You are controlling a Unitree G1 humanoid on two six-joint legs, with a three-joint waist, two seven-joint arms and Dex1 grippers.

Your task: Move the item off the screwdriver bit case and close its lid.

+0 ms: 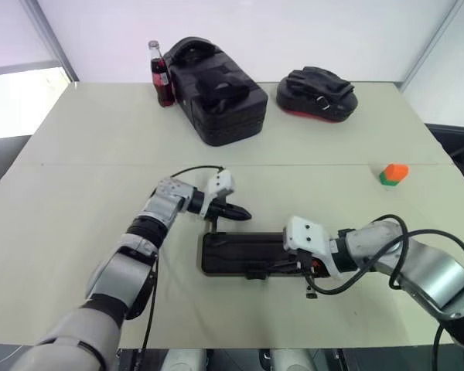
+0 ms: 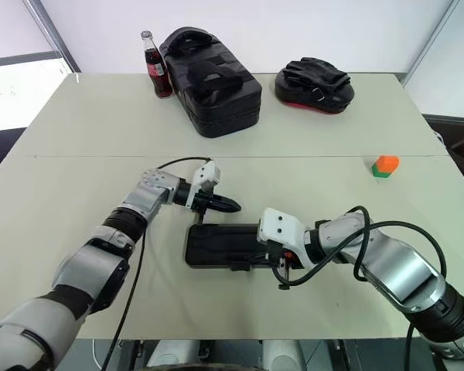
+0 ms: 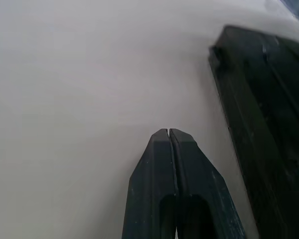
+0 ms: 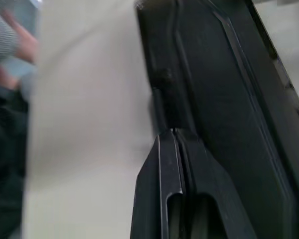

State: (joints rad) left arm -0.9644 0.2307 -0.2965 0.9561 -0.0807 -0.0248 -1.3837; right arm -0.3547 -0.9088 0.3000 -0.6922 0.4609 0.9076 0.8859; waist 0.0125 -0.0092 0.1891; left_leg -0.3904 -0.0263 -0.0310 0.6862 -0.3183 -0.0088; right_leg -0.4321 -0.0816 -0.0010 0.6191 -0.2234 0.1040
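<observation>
The screwdriver bit case [image 1: 240,251] lies flat and dark on the table in front of me. Its lid [image 2: 216,241] lies down over the tray, with a small black tab [image 1: 255,274] at the near edge. The item [image 1: 394,173], a small orange block on a green base, stands on the table far to the right, apart from the case. My left gripper [image 1: 246,213] is shut and empty just beyond the case's far left corner [image 3: 259,99]. My right gripper [image 4: 173,133] is shut, its tips against the case's near edge [image 4: 224,74].
A bulky black toolbox [image 1: 216,93] and a cola bottle [image 1: 162,75] stand at the back. A black and red pad [image 1: 317,94] lies at the back right. What looks like a person's hand [image 4: 20,45] shows blurred beyond the table edge.
</observation>
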